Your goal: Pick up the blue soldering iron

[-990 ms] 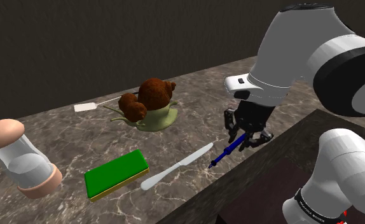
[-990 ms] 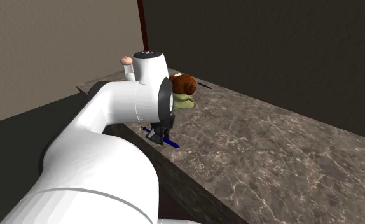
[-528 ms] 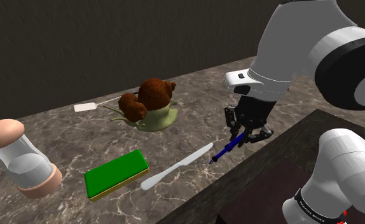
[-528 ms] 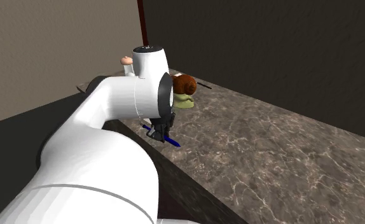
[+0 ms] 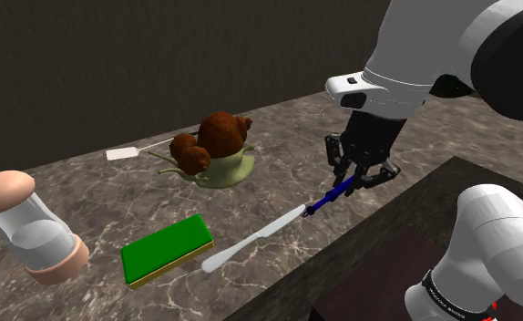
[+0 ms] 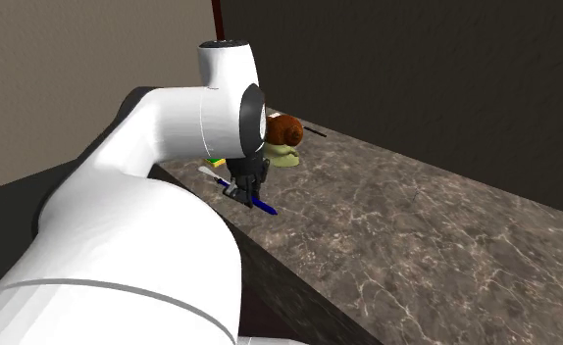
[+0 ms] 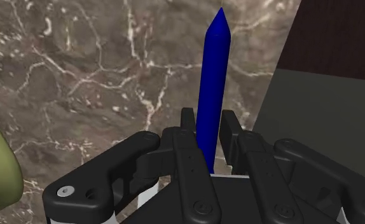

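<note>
Jaws: closed tight on the blue soldering iron (image 7: 212, 83). They held it near its middle, and a part stuck out on each side of them.
Blue soldering iron: it hung slanted in the air, just over the near edge of the tabletop (image 5: 96, 196). Its low tip was very close to the point of the knife (image 5: 255, 239). I could not tell if they touched.
Arm: the white arm (image 5: 415, 64) stood right above the jaws.
Done: the grab was made, and the iron looked lifted off the tabletop.
Left: not much, I think. Maybe lift it a bit higher and hold it steady.
Bowl: a green bowl (image 5: 228, 170) sat farther back. It held brown round lumps (image 5: 216, 139) that rose over its rim.
Jar: a see-through jar (image 5: 32, 232) with pink ends leaned at the shoulder view's left. I could not tell what was inside.
Other things: a flat green block (image 5: 167, 248) lay just beside the knife.
</note>
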`<state>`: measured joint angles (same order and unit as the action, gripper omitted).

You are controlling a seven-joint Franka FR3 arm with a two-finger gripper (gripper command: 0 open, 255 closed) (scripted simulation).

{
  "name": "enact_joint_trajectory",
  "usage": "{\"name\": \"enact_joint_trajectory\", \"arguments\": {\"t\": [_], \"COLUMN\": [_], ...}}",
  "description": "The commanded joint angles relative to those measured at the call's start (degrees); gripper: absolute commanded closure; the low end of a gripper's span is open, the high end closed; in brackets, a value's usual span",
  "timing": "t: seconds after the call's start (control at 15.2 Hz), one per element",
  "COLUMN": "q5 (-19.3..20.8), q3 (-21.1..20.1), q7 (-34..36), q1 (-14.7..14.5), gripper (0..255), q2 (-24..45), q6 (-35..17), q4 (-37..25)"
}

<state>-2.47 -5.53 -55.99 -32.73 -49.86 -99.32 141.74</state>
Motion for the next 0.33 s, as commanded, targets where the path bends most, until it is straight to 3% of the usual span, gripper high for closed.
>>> {"name": "enact_joint_trajectory", "arguments": {"t": [0.0, 0.26], "q5": [0.12, 0.2], "q3": [0.13, 0.2], "q7": [-0.07, -0.09], "q1": [0.08, 0.14], "gripper": [255, 255], "q2": [0.44, 0.89], "q6": [1.43, 2.9], "q4": [-1.85, -3.78]}}
